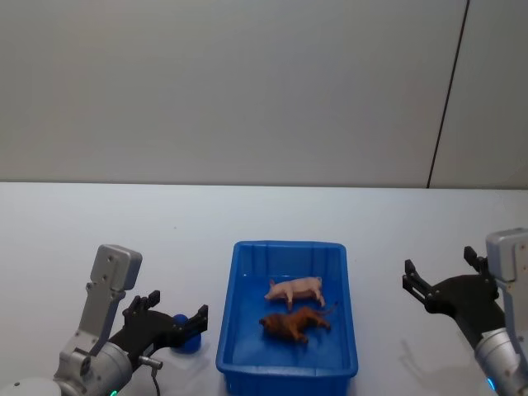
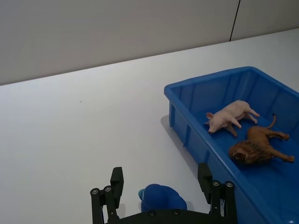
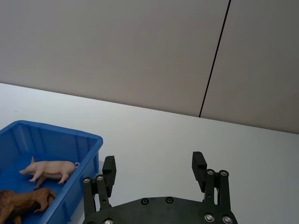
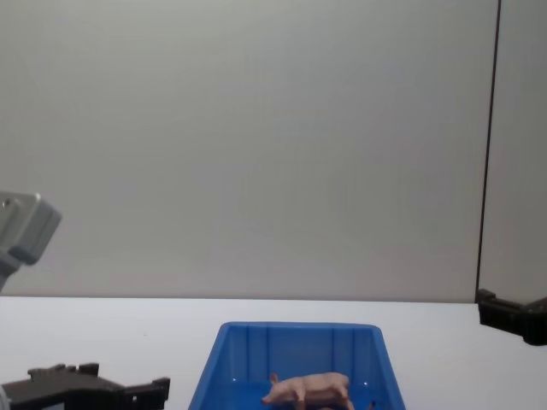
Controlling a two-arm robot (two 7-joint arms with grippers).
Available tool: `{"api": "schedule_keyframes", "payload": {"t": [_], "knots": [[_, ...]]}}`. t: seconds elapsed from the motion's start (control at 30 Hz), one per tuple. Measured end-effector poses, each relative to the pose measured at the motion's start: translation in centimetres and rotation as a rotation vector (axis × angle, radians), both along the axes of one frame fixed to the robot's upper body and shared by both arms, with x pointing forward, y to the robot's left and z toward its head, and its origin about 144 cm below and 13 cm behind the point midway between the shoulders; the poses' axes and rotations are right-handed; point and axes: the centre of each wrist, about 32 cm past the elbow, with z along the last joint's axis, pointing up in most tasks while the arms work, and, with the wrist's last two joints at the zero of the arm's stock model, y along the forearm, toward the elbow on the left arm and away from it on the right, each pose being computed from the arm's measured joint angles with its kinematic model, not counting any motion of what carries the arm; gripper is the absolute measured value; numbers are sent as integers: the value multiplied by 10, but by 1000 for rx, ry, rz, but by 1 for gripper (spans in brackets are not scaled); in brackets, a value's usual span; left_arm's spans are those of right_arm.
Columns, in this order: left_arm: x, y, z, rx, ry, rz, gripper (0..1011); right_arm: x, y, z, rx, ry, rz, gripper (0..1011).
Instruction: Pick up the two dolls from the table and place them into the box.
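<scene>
Box (image 1: 285, 363): held pig (image 1: 295, 289) and brown doll (image 1: 295, 322), lying side by side.
Left gripper (image 1: 175, 323): jaws open, left of box, over small blue object (image 1: 186, 342).
Right gripper (image 1: 440, 284): jaws open, right of box.

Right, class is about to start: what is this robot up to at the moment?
Both toy animals, the pink pig and the brown shaggy doll, already lie side by side on the floor of the blue box on the white table. Neither arm is holding anything. The left pincer hangs open to the box's left, above a small blue object on the table. The right pincer is open off to the box's right. The sorting looks unfinished.
</scene>
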Motion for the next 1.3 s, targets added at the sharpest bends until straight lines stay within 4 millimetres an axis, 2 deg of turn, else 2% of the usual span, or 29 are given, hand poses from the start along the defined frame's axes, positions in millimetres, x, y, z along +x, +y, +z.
{"api": "schedule_keyframes", "payload": {"t": [0.43, 0.6, 0.7, 0.8, 0.83, 0.87, 0.97, 1.0, 1.1, 1.2, 1.3], "knots": [[9, 7, -11, 3, 59, -8, 1000, 0, 0, 0, 0, 0, 0, 1001], [11, 8, -14, 5, 74, -12, 926, 0, 0, 0, 0, 0, 0, 1001], [12, 8, -16, 7, 82, -14, 813, 0, 0, 0, 0, 0, 0, 1001], [13, 9, -17, 8, 90, -15, 730, 0, 0, 0, 0, 0, 0, 1001], [14, 9, -17, 8, 91, -15, 730, 0, 0, 0, 0, 0, 0, 1001], [14, 9, -18, 9, 94, -16, 661, 0, 0, 0, 0, 0, 0, 1001], [14, 9, -19, 9, 98, -16, 563, 0, 0, 0, 0, 0, 0, 1001], [14, 8, -19, 9, 99, -17, 563, 0, 0, 0, 0, 0, 0, 1001], [15, 8, -20, 9, 101, -17, 441, 0, 0, 0, 0, 0, 0, 1001], [15, 7, -20, 9, 100, -18, 359, 0, 0, 0, 0, 0, 0, 1001], [14, 7, -20, 9, 96, -19, 339, 0, 0, 0, 0, 0, 0, 1001]]}}
